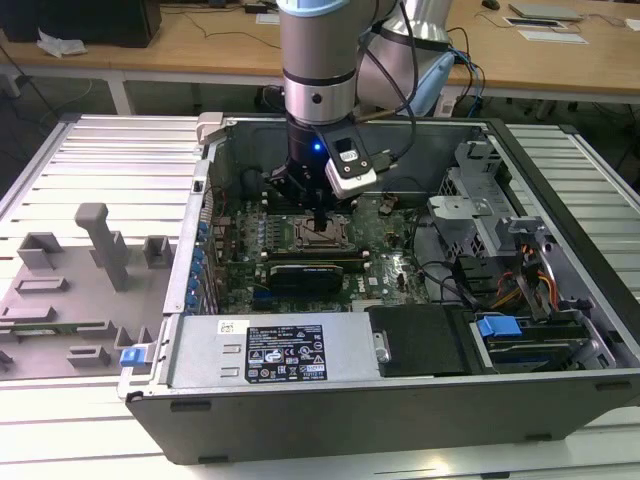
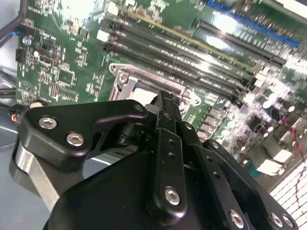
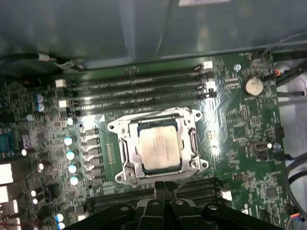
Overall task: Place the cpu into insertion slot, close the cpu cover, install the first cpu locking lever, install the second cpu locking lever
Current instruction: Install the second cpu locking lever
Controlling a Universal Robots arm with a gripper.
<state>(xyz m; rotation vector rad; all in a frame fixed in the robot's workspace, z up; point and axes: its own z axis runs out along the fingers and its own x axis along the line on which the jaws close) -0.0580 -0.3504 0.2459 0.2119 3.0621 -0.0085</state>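
Already the cpu (image 3: 159,146) lay in the insertion slot (image 3: 128,152), with the cpu cover (image 3: 191,125) closed around it. The pincer (image 3: 164,184) hovered clenched and empty just beside the cover's edge.

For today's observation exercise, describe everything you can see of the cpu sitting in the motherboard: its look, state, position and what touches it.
The cpu is a small flat square chip with a silvery-beige metal top bearing faint print. It lies flat in the insertion slot on the green board, below the long memory slots as the first wrist view shows them. The cpu cover, a silver-grey metal frame, is down around it, its cut-out leaving the chip's top exposed. The hand hovers near the socket's edge, not touching the chip.
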